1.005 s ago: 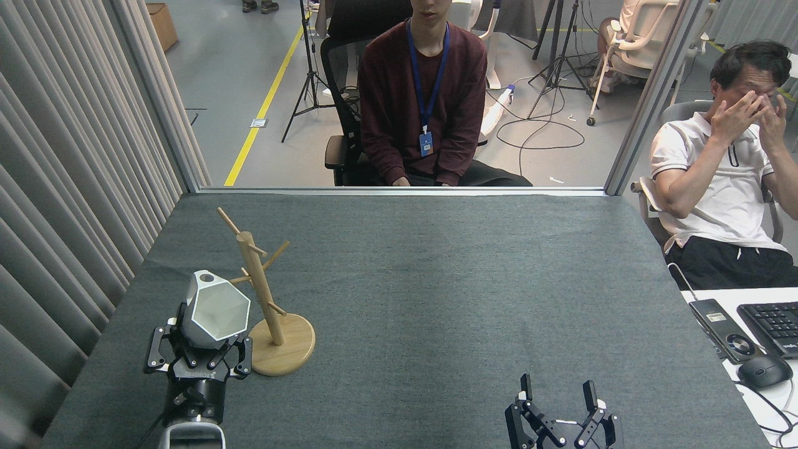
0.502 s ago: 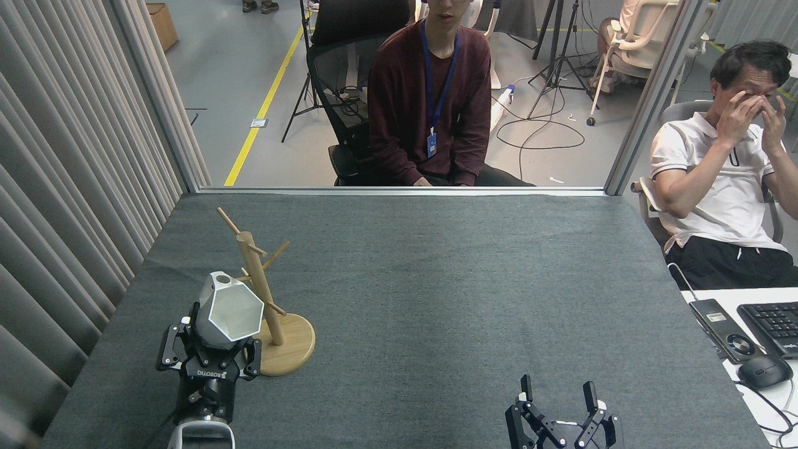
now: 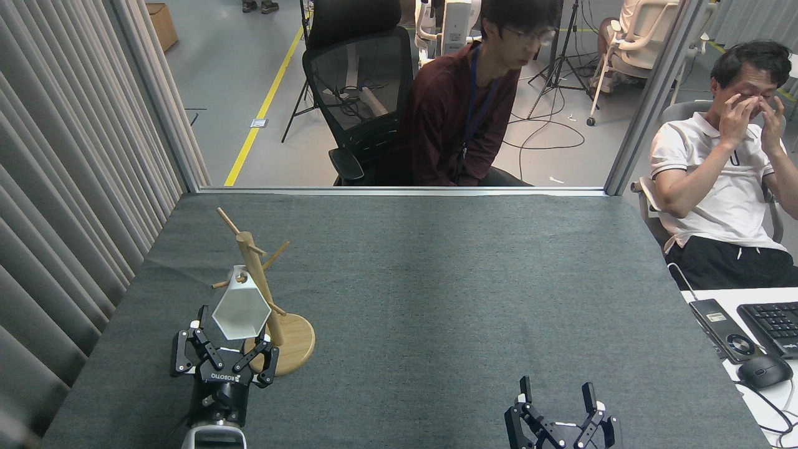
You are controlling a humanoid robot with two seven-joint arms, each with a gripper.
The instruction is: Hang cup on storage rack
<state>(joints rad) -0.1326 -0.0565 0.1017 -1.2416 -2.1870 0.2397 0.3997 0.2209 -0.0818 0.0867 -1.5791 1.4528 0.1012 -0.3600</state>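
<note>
The white hexagonal cup (image 3: 240, 308) hangs mouth toward me from a left-pointing peg of the wooden storage rack (image 3: 254, 274), its rim tab threaded on the peg beside the pole. My left gripper (image 3: 229, 350) sits just below and in front of the cup, open, with its fingers spread to either side of the cup's lower end. I cannot tell whether they still touch the cup. The rack's round base (image 3: 298, 349) rests on the grey table at the left. My right gripper (image 3: 557, 399) is open and holds nothing at the table's front edge.
The grey cloth table (image 3: 436, 280) is bordered by a curtain (image 3: 62, 187) on the left. One person sits behind the far edge and another at the right. A keyboard (image 3: 773, 324), a mouse (image 3: 764, 371) and a handset lie on a white desk at the right.
My left gripper moved right toward the rack with the cup. The cup's tab went onto a peg and the gripper opened and dropped slightly. The person behind the table leaned right.
</note>
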